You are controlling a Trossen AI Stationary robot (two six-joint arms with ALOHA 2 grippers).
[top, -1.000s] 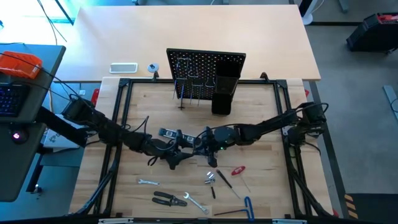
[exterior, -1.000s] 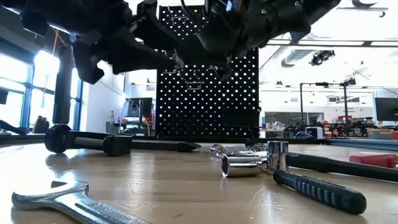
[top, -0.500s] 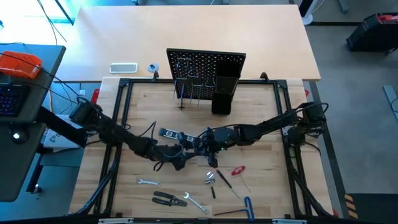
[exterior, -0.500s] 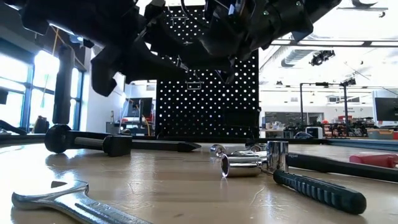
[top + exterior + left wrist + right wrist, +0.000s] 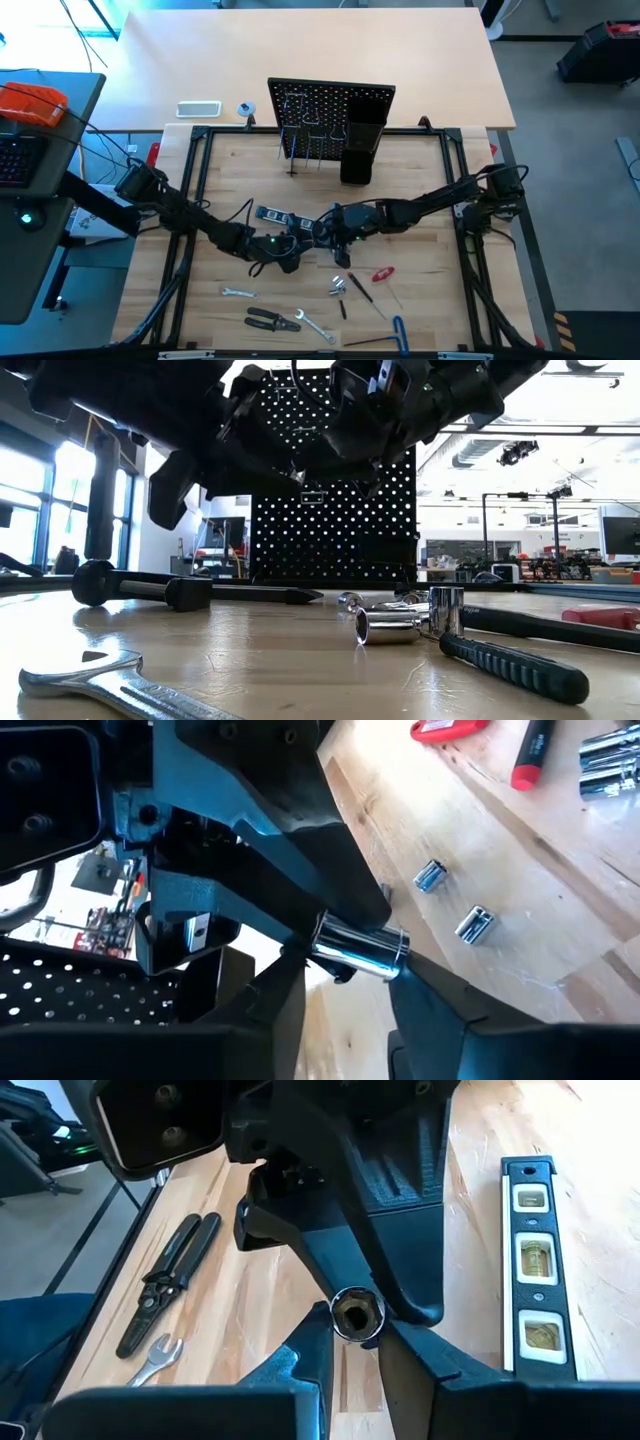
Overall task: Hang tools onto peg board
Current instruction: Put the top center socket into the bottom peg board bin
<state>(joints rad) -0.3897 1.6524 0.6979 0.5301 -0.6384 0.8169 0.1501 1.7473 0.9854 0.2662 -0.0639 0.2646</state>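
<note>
Light wood table (image 5: 420, 290) inside a black frame. Peg board (image 5: 330, 105) stands upright at the far edge. Lying flat on the table: dark level (image 5: 272, 215) mid-table; red-handled screwdriver (image 5: 382, 273); sockets (image 5: 338, 287) beside it; small wrench (image 5: 237, 293); black-handled pliers (image 5: 268, 319); second wrench (image 5: 315, 327); blue-handled hex key (image 5: 400, 333) near the front edge.

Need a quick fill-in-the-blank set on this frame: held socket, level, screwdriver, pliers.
1. The right gripper is shut on a ____ socket.
2. The level on the table shows ____ vial windows.
3. The screwdriver has a ____ handle.
4. The pliers have ____ handles.
Missing words: silver; three; red; black.
</note>
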